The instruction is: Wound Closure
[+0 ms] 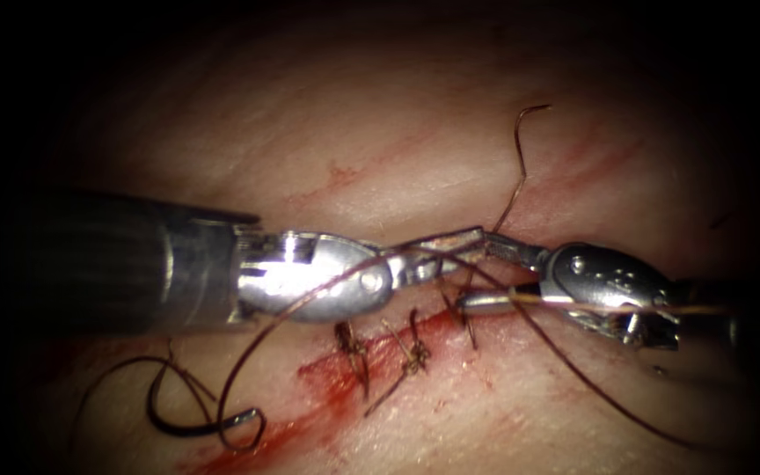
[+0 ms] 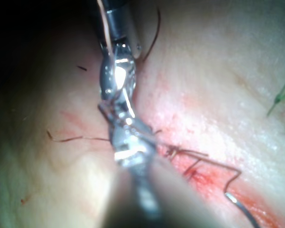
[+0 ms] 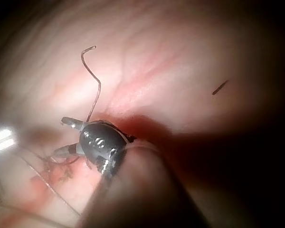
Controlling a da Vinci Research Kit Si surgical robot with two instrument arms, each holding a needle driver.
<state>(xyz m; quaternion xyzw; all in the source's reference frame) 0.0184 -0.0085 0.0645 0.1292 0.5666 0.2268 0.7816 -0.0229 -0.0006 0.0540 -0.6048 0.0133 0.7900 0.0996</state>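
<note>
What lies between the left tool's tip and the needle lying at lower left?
In the endoscope view, thread loops from the left tool down to the needle across bare tissue.

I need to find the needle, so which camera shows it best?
The endoscope view: the needle lies loose on the tissue, left of both tools, its whole curve visible, held by neither. The left wrist view catches part of it. In the right wrist view I cannot make it out.

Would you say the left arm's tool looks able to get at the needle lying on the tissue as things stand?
Probably yes. The needle lies free on the tissue below the left tool, nothing covering it. But the left tool seems shut on thread, beside the open right tool, and must release it first.
</note>
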